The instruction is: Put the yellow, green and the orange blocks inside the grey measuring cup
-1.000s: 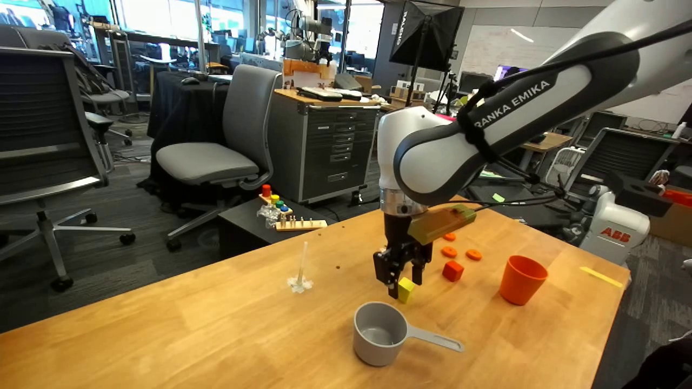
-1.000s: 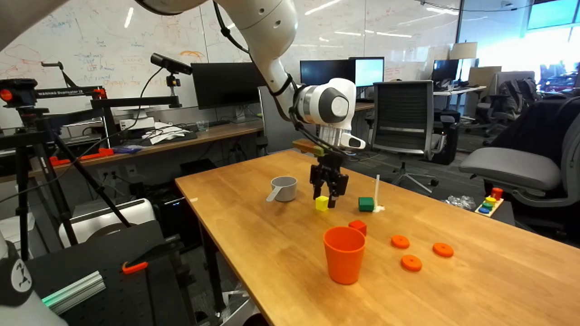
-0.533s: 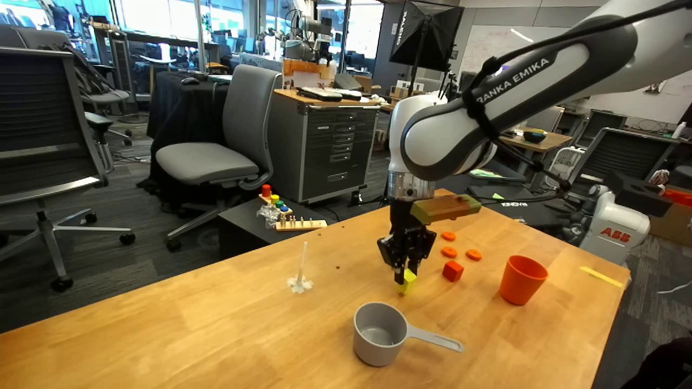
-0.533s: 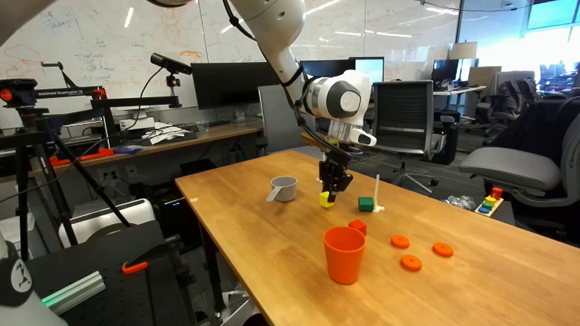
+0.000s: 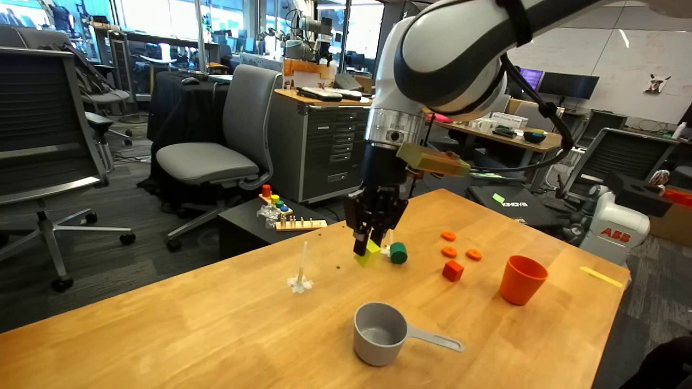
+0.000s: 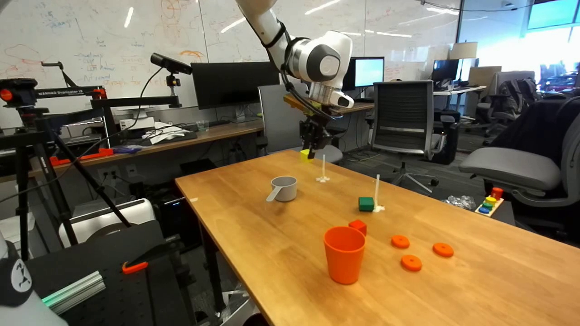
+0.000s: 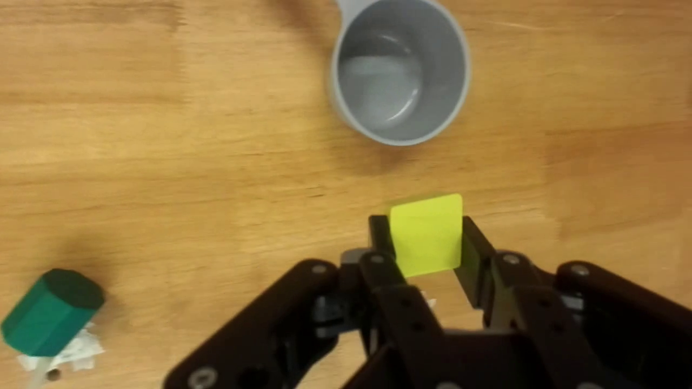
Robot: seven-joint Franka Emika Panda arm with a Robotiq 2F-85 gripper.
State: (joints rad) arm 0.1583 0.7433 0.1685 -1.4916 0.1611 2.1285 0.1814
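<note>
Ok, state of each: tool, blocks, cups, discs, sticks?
yellow block: held above the table
tool: closed on the yellow block
green block: on the table
orange-red block: on the table
grey measuring cup: upright, empty
orange cup: upright, inside bottom hidden
three orange discs: lying flat
two white sticks: upright

Bright overall. In both exterior views, windows (image 5: 157, 24) well beyond the cup (image 5: 373, 348) blow out white; glare streaks mark the whiteboard (image 6: 158, 29), also beyond the cup. Wrist view: slightly blurry, claw (image 7: 426, 237) near-black below the cup, soft shadows on bench (image 7: 216, 189) beside cup, glints inside cup.
</note>
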